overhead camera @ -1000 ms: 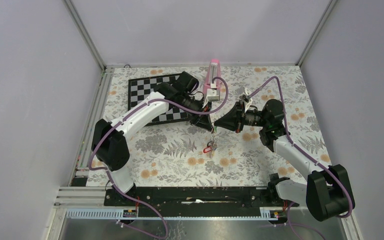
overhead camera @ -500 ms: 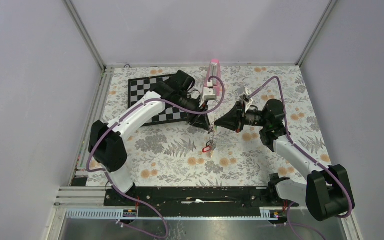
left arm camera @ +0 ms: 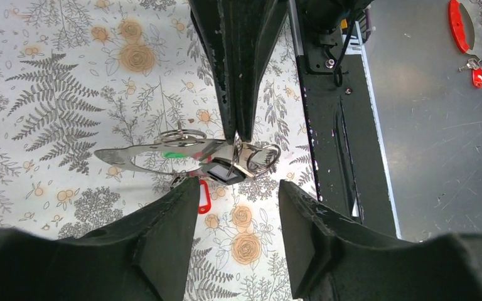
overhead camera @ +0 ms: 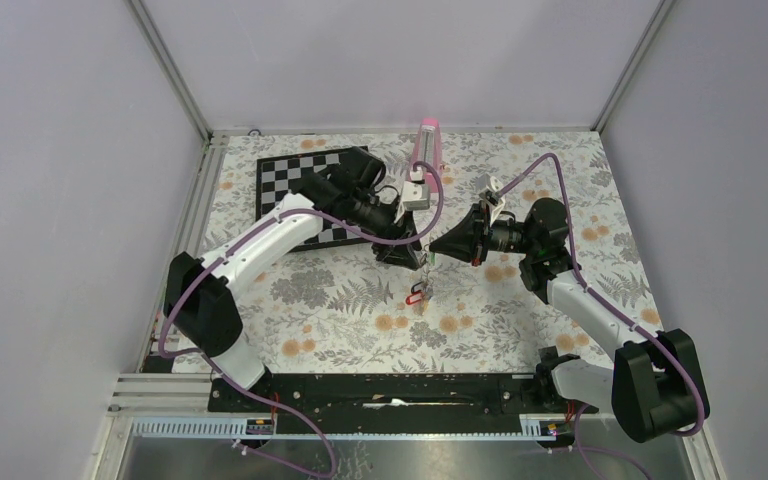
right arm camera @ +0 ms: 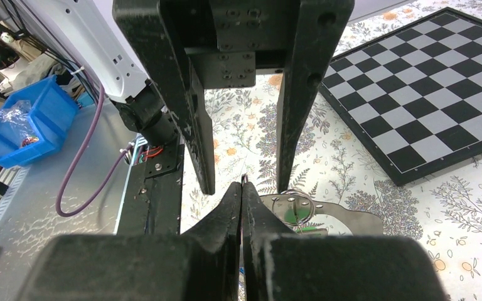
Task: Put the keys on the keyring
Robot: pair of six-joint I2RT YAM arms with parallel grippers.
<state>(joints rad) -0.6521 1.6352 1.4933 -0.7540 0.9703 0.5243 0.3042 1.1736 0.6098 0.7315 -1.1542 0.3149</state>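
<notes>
Right gripper (right arm camera: 243,188) — jaws pressed together — is pinching the keyring (left arm camera: 251,160) in mid-air above the floral tablecloth (overhead camera: 330,300). The keys (overhead camera: 418,292), red tag lowest, are dangling beneath its tip. Left gripper (left arm camera: 238,194) is hovering just beside the bunch — fingers spread, gripping nothing — near the chessboard (overhead camera: 290,180).

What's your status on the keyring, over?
Left gripper open, empty. Right gripper shut on keyring, keys dangling beneath. Chessboard off left, not in the way.
</notes>
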